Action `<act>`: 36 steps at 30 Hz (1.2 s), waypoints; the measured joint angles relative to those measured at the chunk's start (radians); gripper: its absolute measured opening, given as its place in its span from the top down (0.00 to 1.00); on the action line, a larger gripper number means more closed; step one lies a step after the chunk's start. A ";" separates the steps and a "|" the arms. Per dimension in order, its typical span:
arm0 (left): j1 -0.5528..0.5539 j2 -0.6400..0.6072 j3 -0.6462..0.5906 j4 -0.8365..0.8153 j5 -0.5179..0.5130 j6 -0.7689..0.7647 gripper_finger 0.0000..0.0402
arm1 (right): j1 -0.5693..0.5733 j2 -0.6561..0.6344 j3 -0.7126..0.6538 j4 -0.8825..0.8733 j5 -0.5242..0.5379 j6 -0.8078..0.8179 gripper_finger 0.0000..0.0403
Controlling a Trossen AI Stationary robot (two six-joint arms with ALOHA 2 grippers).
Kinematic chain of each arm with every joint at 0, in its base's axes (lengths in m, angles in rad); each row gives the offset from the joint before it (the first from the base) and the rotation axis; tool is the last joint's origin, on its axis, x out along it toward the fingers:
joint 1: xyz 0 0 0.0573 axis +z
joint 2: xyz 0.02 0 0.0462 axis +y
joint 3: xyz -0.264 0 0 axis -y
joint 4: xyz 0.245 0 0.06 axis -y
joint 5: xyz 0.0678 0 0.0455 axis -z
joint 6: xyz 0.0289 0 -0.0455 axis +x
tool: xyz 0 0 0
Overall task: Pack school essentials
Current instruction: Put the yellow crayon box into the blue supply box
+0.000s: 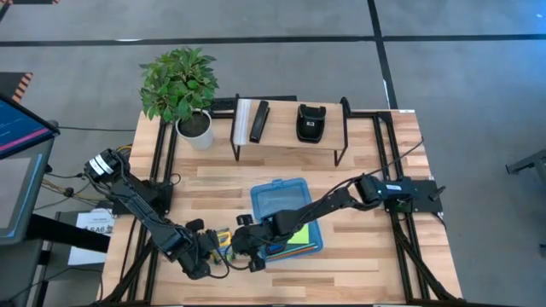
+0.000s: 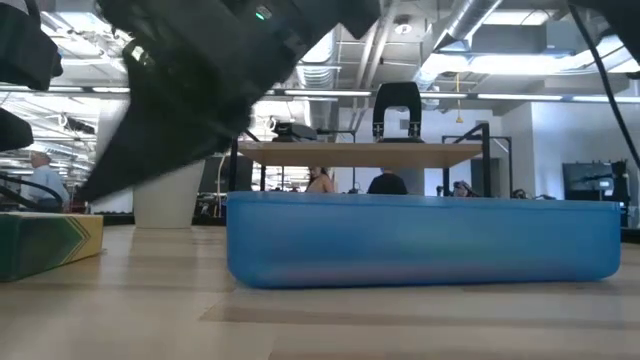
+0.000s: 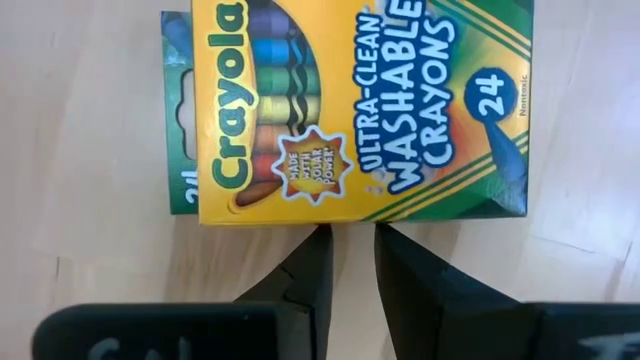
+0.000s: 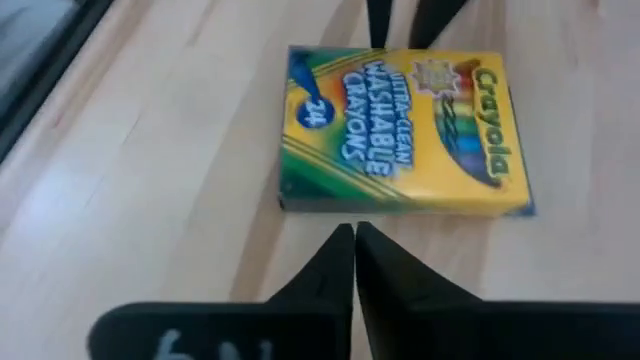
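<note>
Overhead, both arms are meeting at the table's front edge: left gripper and right gripper are flanking the crayon box, just left of the blue case. Low down, the box is lying flat beside the case. Left wrist: fingers are standing narrowly parted just short of the box. Right wrist: fingers are pressing together, empty, beside the box.

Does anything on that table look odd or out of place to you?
Mostly tidy. One oddity: the crayon box lies flat on the wood between both hands, outside the blue case, and it is closed, with crayons printed on its cover. The left hand and right hand point at it from opposite sides.
</note>
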 joint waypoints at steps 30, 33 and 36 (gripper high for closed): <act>-0.130 0.025 0.000 -0.006 -0.155 -0.150 0.84 | -0.036 -0.001 0.004 0.015 0.003 -0.013 0.96; -0.121 0.040 0.000 -0.001 -0.139 -0.143 0.84 | -0.036 -0.001 0.004 0.007 0.003 -0.013 0.96; -0.106 0.054 0.000 0.003 -0.122 -0.128 0.84 | -0.036 -0.001 0.004 0.009 0.003 -0.013 0.96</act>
